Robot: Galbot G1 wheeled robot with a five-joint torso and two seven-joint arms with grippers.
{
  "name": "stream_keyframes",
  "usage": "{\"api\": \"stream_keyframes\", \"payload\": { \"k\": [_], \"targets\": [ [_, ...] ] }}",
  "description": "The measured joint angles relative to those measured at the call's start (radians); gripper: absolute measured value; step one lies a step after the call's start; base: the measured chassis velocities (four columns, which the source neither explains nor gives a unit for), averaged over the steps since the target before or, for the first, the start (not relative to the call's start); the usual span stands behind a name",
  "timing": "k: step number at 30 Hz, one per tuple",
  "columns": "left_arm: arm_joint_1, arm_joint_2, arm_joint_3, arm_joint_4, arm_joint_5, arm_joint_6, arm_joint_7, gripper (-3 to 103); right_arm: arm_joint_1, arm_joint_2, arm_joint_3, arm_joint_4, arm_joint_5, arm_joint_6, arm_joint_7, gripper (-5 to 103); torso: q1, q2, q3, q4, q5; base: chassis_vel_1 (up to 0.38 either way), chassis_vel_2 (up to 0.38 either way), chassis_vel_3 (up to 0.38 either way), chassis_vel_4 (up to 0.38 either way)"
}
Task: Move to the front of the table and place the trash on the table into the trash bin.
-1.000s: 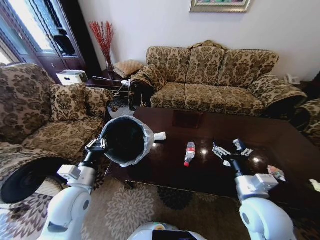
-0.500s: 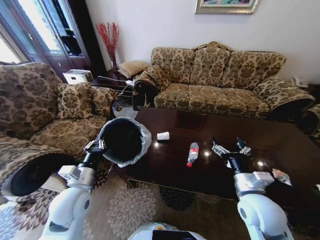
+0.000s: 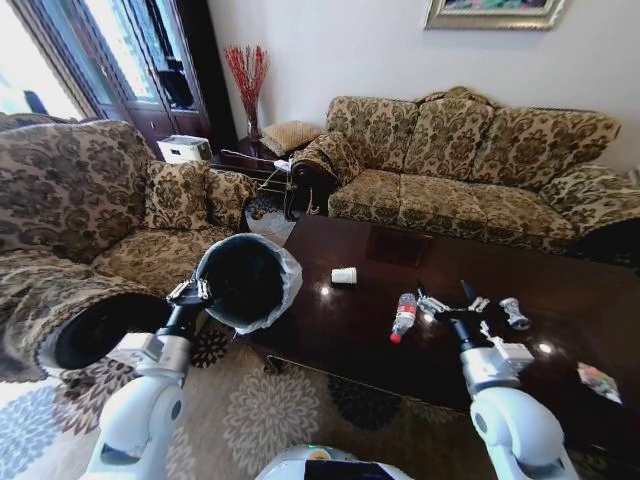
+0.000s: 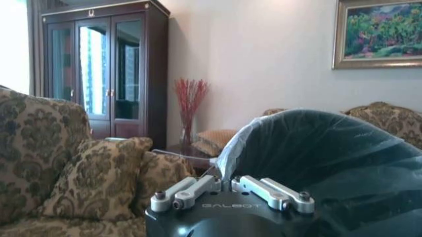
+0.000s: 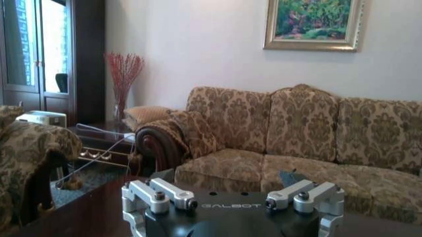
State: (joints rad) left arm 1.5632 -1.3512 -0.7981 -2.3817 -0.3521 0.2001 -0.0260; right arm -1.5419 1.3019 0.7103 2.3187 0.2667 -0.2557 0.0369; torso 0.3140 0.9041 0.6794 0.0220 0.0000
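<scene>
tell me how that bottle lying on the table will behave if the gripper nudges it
The bottle lies on its side on the glossy table, so it would probably roll or skid. It looks clear and mostly empty, so likely light and apt to dent if squeezed.

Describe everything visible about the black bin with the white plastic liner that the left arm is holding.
The small round black trash bin is lined with a translucent white plastic bag folded out over its rim. It is tipped, its dark mouth facing the head camera, and nothing can be made out inside. The left gripper is shut on its rim and holds it beside the near left corner of the glossy dark brown wooden table. In the left wrist view its bagged wall rises right behind the fingers.
</scene>
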Motion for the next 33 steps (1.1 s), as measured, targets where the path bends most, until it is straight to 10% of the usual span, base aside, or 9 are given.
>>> {"api": "stream_keyframes", "payload": {
  "k": [22,33],
  "targets": [
    [-0.045,0.056,0.014,0.025,-0.072,0.026,-0.041,3,0.117,-0.053,-0.144,-0.229,-0.048,0.014,-0.051,100,-0.001,0.0,-0.001,-0.0009,0.0,-0.123,0.133,0.129,-0.117],
    [-0.051,0.058,-0.03,0.04,-0.074,0.009,-0.074,3,0.311,-0.113,-0.401,-0.483,0.044,0.015,-0.09,100,0.001,0.0,0.0,0.0,0.0,0.003,0.006,0.004,0.005]
  ]
}}
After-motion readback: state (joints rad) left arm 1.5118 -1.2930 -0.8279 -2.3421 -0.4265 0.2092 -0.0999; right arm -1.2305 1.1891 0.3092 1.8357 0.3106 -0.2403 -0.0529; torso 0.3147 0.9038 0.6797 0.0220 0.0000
